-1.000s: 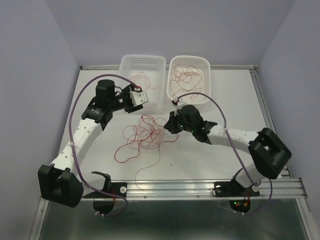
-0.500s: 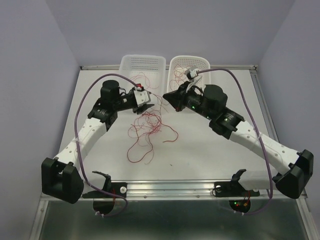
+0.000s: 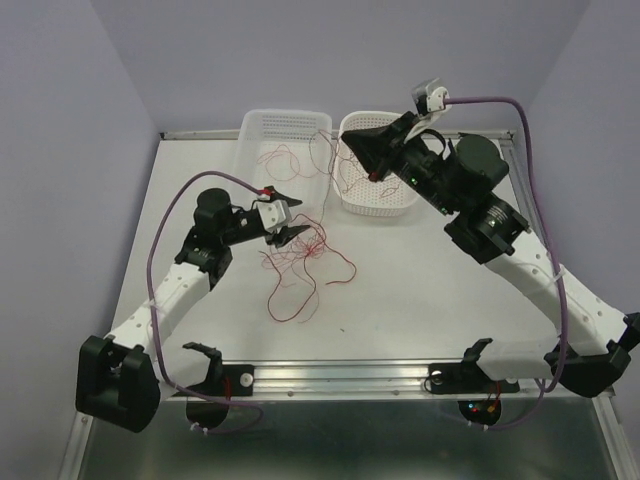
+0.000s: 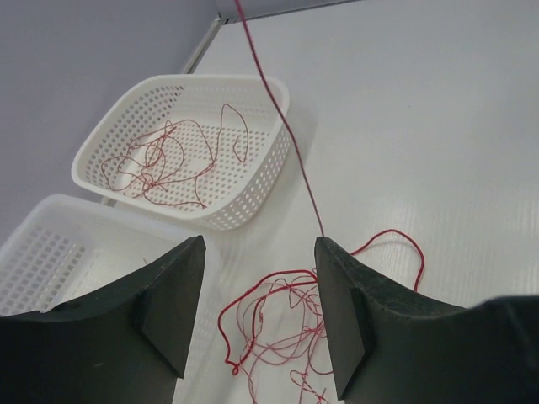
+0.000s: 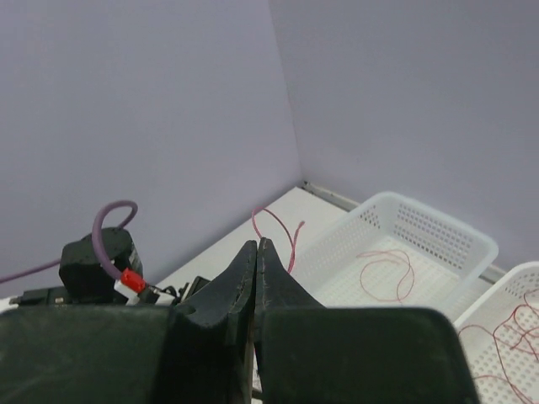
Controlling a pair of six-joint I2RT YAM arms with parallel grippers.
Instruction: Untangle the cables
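right gripper (image 5: 257, 246): clenched on one red strand, whose free end curls out past my tips; I hold it high above the right basket (image 3: 385, 205).
left gripper (image 4: 259, 244): fingers spread, gripping nothing, well above the table (image 3: 420, 270).
cables (image 3: 297, 252): a loose tangle on the table, directly below and just ahead of my left gripper.
held strand (image 4: 282, 118): runs nearly straight from the tangle, up and away toward my right gripper.
nearer arm: the left, by far; I judge it best placed to pin the tangle while the right draws along that line.
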